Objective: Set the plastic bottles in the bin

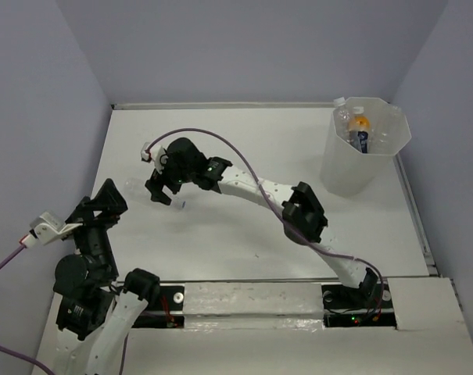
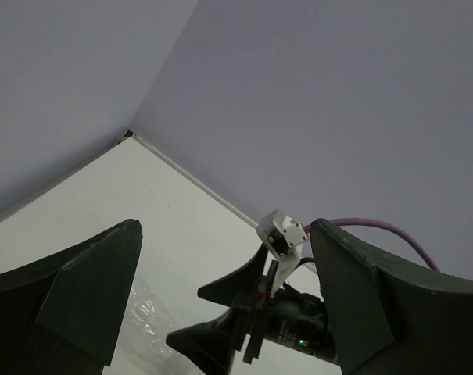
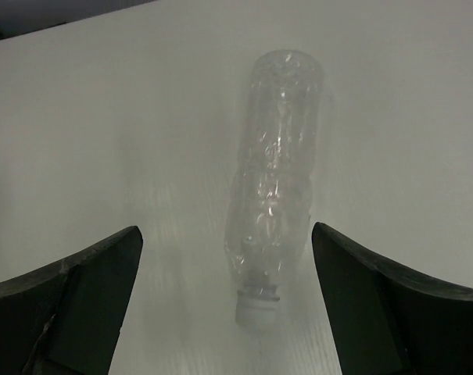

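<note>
While upright, bin (image 1: 344,173) w/ bottles (image 1: 360,131)

Left arm (image 1: 103,332): white links, black rounded joint housings.
Right arm (image 1: 248,190): white tapered links are joined by black housings, with a large black elbow block.
Left gripper (image 2: 224,234) and right gripper (image 3: 224,234): fingers (image 3: 80,305) are formed as dark matte wedges with bevelled inner faces.
Left camera module (image 1: 44,229) and right camera module (image 1: 148,151): small white boxes.
Right cable (image 1: 244,160) and left cable (image 1: 1,269): both are sheathed in purple.
Base mount (image 1: 353,301): black, set on a white plate.
Green light (image 2: 301,341): seen on the right wrist housing.
</note>
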Robot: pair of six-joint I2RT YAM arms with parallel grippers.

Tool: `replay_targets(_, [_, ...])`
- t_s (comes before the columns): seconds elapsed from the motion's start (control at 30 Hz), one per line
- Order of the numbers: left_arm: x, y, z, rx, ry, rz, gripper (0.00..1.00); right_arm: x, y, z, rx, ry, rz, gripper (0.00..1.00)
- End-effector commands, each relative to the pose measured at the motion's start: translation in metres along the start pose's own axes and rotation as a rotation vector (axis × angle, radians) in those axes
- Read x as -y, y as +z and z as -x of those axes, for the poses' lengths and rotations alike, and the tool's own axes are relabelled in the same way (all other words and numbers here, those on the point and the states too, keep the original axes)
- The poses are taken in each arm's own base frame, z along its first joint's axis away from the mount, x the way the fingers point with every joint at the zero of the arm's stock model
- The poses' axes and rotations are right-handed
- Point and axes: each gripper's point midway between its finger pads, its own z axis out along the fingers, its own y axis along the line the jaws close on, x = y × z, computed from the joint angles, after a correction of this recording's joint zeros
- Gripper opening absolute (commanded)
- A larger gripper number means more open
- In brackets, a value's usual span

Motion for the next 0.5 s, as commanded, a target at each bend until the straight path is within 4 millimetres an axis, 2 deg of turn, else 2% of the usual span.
replay_targets(0.0, [0.001,0.003,0.012,0.046,-0.034,0.016,0.99,0.022,0.006,0.062,0.152,-0.017,-0.040,0.95])
replay_targets(0.03, [0.004,0.003,0.010,0.039,-0.033,0.001,0.99,0.027,0.028,0.037,0.120,0.018,-0.041,0.96])
replay_targets(0.1, [0.007,0.003,0.009,0.034,-0.030,-0.014,0.99,0.022,0.048,0.034,0.146,0.036,-0.060,0.96])
replay_targets(0.17, [0.010,0.003,0.009,0.031,-0.034,-0.031,0.99,0.029,0.071,0.019,0.168,0.025,-0.140,0.97])
replay_targets(0.23, [0.011,0.003,0.008,0.028,-0.031,-0.036,0.99,0.030,0.086,0.005,0.163,-0.004,-0.196,1.00])
replay_targets(0.27, [0.013,0.003,0.006,0.023,-0.032,-0.047,0.99,0.028,0.099,-0.011,0.145,-0.021,-0.202,1.00])
replay_targets(0.3, [0.015,0.003,0.005,0.019,-0.031,-0.059,0.99,0.030,0.101,-0.005,0.165,-0.025,-0.210,1.00])
replay_targets(0.37, [0.022,0.003,0.001,0.000,-0.030,-0.097,0.99,0.031,0.113,-0.022,0.155,-0.018,-0.202,1.00])
replay_targets(0.47, [0.026,0.003,-0.001,-0.008,-0.034,-0.114,0.98,0.027,0.121,-0.033,0.155,-0.014,-0.176,0.97])
